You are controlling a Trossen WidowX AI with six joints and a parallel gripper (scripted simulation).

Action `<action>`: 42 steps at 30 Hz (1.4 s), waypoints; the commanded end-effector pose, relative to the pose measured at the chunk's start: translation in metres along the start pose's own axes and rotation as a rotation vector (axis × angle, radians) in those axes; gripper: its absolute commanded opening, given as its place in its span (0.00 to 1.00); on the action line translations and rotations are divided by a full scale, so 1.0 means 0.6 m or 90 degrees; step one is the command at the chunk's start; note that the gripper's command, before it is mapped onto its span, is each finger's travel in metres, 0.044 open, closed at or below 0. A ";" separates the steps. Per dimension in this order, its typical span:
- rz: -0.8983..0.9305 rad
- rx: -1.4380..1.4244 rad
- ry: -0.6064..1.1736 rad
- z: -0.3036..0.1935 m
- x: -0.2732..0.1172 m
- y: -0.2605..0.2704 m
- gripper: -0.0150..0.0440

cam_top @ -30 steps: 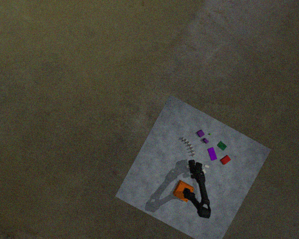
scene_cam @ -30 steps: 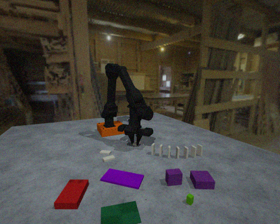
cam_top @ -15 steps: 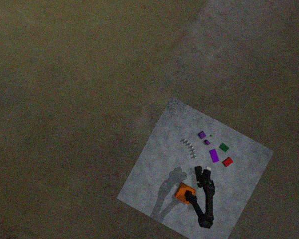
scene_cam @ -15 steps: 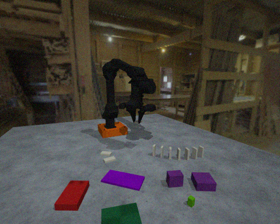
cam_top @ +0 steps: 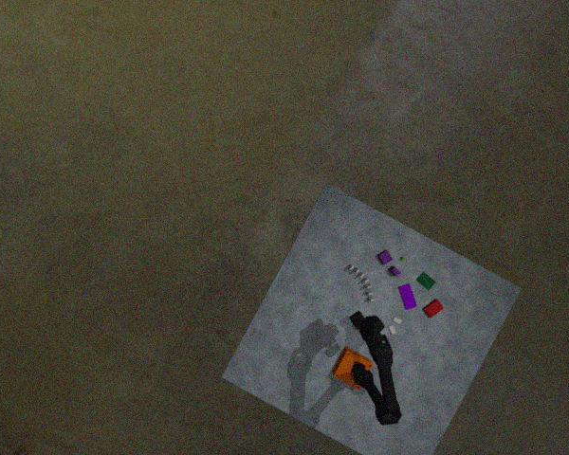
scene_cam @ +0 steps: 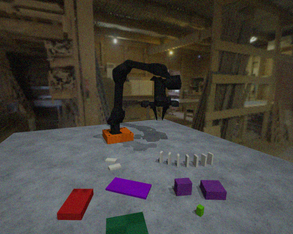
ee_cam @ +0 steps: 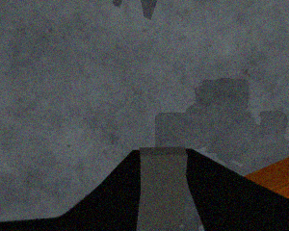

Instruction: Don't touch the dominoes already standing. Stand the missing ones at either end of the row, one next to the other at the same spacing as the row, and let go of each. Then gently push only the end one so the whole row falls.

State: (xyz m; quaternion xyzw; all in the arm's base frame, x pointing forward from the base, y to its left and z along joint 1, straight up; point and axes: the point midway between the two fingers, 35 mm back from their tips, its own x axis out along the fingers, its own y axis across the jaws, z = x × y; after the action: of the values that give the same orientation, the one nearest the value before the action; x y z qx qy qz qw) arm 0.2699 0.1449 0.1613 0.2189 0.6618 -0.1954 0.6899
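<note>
Pincer (cam_top: 372, 327) (scene_cam: 159, 119) (ee_cam: 161, 156), one: I am grasping a domino (ee_cam: 164, 192), its pale face showing between my fingers in the wrist view, and am hovering well above the desk (cam_top: 270, 333) (scene_cam: 40, 171) (ee_cam: 63, 96).

Standing row (cam_top: 363, 282) (scene_cam: 187, 160), seven dominoes, curved: standing upright and spaced apart, lying toward twelve o'clock of me in the top view.

Loose dominoes, two: one (cam_top: 396, 319) (scene_cam: 114, 166) and its fellow (cam_top: 392, 329) (scene_cam: 111, 160), both lying flat near each other, toward three o'clock of me.

Orange base (cam_top: 342, 359) (scene_cam: 126, 137) (ee_cam: 275, 178), one: sitting toward seven o'clock.

Step in hand, by my judgement: I am carrying the first missing piece, with its placing and two more still pending, the final push coming last.

Next move, by my judgement: I am needing to bring the piece upright to an open end, probably the six o'clock one, following the curve and matching the spacing, then lower and release gently.

Hazard: a finger brushing the end domino would be toppling the row early.
</note>
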 end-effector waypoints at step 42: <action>-0.220 0.032 -0.652 -0.052 0.083 -0.024 0.44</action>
State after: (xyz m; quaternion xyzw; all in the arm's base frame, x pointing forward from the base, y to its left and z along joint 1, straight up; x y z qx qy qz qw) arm 0.2392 0.1488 0.1114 0.0116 0.3151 -0.4137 0.8541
